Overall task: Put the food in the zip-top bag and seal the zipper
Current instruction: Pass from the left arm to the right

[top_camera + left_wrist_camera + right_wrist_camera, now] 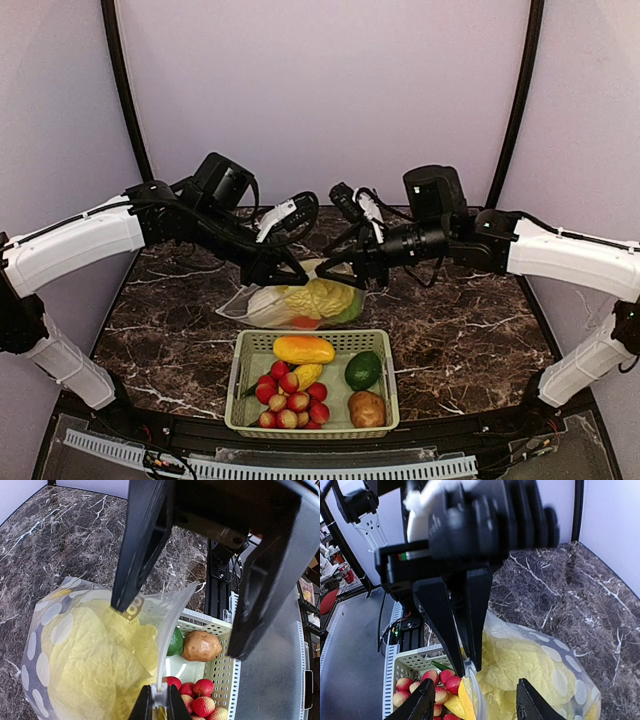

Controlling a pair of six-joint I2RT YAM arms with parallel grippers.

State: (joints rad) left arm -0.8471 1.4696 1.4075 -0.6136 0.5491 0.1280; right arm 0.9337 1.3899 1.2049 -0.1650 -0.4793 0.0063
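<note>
The zip-top bag (262,305), clear with white dots, lies mid-table behind the basket. It holds a pale yellow napa cabbage (318,298), and a bit of red and green food shows under the cabbage. My left gripper (159,700) is shut on the bag's mouth edge, and the zipper (165,650) runs up from its fingers. In the top view my left gripper (285,275) sits at the bag's far edge. My right gripper (475,690) stands open over the mouth, with the bag's edge between its fingers. It faces my left gripper (469,669).
A pale green slotted basket (385,345) stands just in front of the bag. It holds a yellow-orange fruit (303,349), several red lychee-like fruits (292,398), an avocado (362,370) and a potato (366,408). Dark marble table (470,340) lies to either side.
</note>
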